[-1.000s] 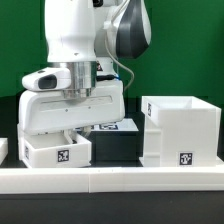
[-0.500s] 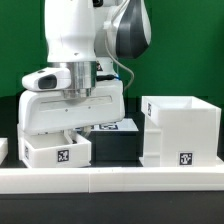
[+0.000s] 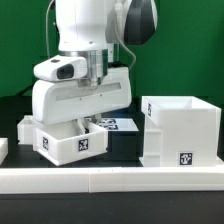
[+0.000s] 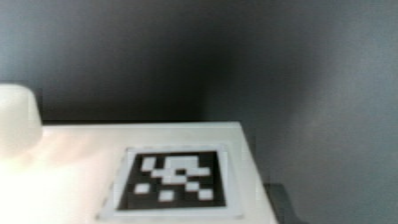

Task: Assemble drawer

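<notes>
My gripper (image 3: 86,122) reaches down into a small white tray (image 3: 60,145) at the exterior view's left and is shut on its wall. The tray hangs tilted just above the black table, with its marker tag (image 3: 84,143) facing the front. The large cube-like hollow housing (image 3: 180,130) stands upright at the exterior view's right, open side up, apart from the tray. The edge of a second small tray (image 3: 4,150) shows at the far left. In the wrist view the held tray's white face (image 4: 71,160) and its tag (image 4: 178,180) fill the lower part. A finger shows there at the left edge.
The marker board (image 3: 122,125) lies flat on the table behind the gap between tray and housing. A long low white border wall (image 3: 110,181) runs along the front. A green backdrop stands behind the arm.
The arm has moved toward the exterior view's right and risen slightly. The small tray has come with it, off the table and tilted.
</notes>
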Controlling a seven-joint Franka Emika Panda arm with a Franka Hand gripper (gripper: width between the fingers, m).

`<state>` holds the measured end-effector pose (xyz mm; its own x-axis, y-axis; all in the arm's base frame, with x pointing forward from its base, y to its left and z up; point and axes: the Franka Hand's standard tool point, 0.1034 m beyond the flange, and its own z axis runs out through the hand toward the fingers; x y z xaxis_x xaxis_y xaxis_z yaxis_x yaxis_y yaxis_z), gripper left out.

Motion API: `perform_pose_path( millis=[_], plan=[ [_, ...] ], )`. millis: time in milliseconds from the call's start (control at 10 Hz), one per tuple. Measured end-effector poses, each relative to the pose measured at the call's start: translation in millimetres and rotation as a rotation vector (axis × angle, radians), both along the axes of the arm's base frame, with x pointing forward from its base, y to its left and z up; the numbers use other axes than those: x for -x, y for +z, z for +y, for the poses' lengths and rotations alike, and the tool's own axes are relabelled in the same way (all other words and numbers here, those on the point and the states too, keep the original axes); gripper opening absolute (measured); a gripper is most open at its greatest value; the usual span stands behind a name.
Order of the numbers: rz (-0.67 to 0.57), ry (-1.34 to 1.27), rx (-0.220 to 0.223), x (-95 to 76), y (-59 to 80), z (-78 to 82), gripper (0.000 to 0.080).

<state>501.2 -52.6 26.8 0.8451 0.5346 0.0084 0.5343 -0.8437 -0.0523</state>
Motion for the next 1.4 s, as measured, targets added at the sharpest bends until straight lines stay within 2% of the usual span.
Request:
perform_pose_path(
  millis=[300, 500, 600, 1000, 1200, 1400],
  plan=[
    [-0.004, 0.174, 0.002, 0.7, -1.0, -1.9, 0.0042],
    [-0.011, 0.35, 0.018, -5.5, 1.8, -2.3, 0.0042],
    [-0.013, 0.407, 0.016, -4.7, 1.5, -7.6, 0.0042],
    [-0.011, 0.638, 0.022, -2.5, -0.6, -11.6, 0.0042],
    [-0.007, 0.794, 0.037, -4.3, 0.2, -10.5, 0.0042],
    [-0.008, 0.84, 0.041, -10.1, 1.4, -6.7, 0.0042]
  ],
)
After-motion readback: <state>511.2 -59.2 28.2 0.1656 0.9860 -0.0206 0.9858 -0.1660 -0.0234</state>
